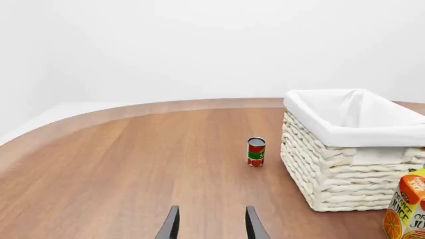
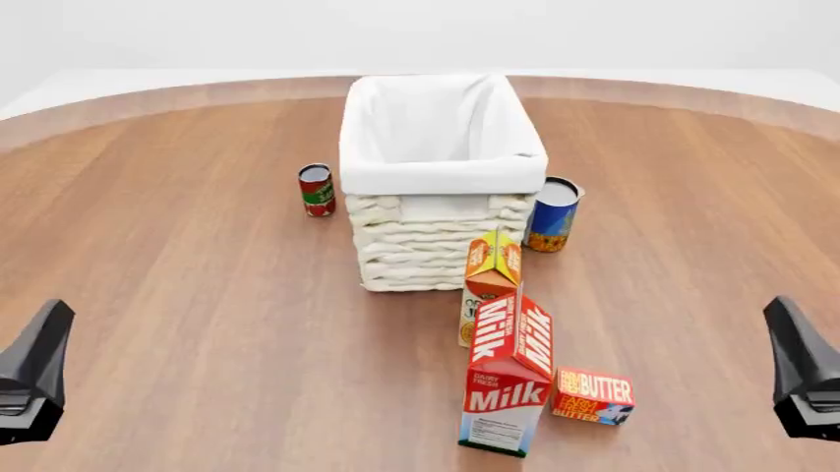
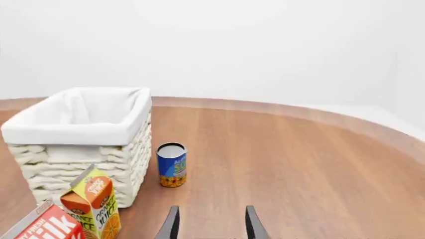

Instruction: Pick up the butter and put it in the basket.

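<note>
The butter point(image 2: 593, 395) is a small flat red-orange box lying on the table near the front, just right of the milk carton point(image 2: 510, 379). It does not show in either wrist view. The basket point(image 2: 420, 246), cream wicker with a white lining, stands at the table's middle, beyond the cartons; it also shows as the basket point(image 1: 345, 174) and the basket point(image 3: 73, 159). My left gripper point(image 2: 37, 364) hangs at the front left and my right gripper point(image 2: 801, 364) at the front right, both far from the butter. Both the left gripper point(image 1: 211, 225) and the right gripper point(image 3: 211, 225) are open and hold nothing.
An orange juice carton point(image 2: 491, 275) stands between the milk carton and the basket. A red can point(image 2: 317, 190) stands left of the basket and a blue can point(image 2: 553, 214) stands at its right front corner. The round wooden table point(image 2: 171, 256) curves away behind the basket.
</note>
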Motion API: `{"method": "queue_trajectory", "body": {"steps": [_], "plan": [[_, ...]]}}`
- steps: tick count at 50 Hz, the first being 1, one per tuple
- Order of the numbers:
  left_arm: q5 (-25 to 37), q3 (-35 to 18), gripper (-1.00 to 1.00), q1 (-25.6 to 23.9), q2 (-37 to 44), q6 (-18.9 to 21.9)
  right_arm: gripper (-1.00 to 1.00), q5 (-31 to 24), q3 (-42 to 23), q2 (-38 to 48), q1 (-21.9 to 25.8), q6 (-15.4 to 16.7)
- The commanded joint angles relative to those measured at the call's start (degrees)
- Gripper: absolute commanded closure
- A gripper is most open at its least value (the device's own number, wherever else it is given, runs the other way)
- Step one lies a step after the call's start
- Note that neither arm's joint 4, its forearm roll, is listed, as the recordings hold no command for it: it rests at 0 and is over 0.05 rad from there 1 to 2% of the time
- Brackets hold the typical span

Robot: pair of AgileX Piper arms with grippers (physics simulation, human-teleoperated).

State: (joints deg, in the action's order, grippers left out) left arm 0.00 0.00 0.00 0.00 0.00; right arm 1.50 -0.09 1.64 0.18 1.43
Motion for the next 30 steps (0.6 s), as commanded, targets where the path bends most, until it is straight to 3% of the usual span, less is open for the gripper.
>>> {"method": "queue_trajectory", "body": {"steps": [1,14,17,18,20,21,25,27,30], "plan": [[0.0,0.0,-1.00,0.0,0.0,0.0,-1.00,-1.4,-0.1,-1.2,0.0,-1.4],[0.0,0.0,-1.00,0.0,0.0,0.0,-1.00,-1.5,0.0,-1.2,0.7,-1.2],[0.0,0.0,-1.00,0.0,0.0,0.0,-1.00,0.1,-0.1,2.6,2.3,-2.4],[0.0,0.0,-1.00,0.0,0.0,0.0,-1.00,1.3,0.0,4.5,2.3,-4.2],[0.0,0.0,-1.00,0.0,0.0,0.0,-1.00,1.9,0.0,5.2,1.9,-4.8],[0.0,0.0,-1.00,0.0,0.0,0.0,-1.00,4.1,-0.1,8.5,0.8,-6.9],[0.0,0.0,-1.00,0.0,0.0,0.0,-1.00,8.4,-1.2,16.5,-0.6,-10.2],[0.0,0.0,-1.00,0.0,0.0,0.0,-1.00,5.2,-3.5,15.6,1.8,-12.8],[0.0,0.0,-1.00,0.0,0.0,0.0,-1.00,0.1,-7.7,12.7,6.8,-11.1]]}}
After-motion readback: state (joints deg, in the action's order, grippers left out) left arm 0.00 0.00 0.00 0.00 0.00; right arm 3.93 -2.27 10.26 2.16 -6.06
